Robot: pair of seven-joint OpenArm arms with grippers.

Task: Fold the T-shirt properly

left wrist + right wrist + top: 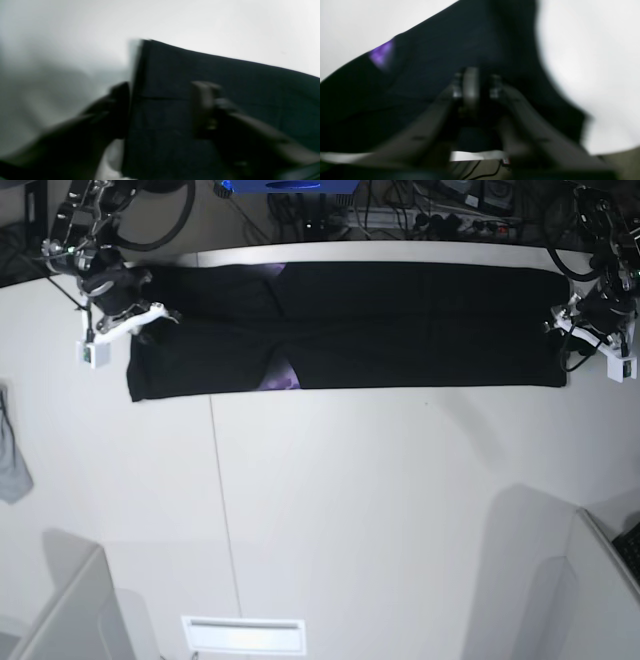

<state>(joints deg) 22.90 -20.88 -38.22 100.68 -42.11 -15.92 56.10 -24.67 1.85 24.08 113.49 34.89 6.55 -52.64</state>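
T-shirt [400, 325]: matt black cloth (table [350, 510] smooth, white).

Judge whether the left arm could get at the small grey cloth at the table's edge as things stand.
Probably not: the grey cloth lies at the table's opposite side, beyond the T-shirt; the left arm's fingers sit at the far end.

White tabletop [330, 510] with a thin seam down its left part. Tangled cables [420, 215] and a blue box [290, 185] behind the far edge. Small grey cloth [12, 455] at left. Soft shadows near front corners.
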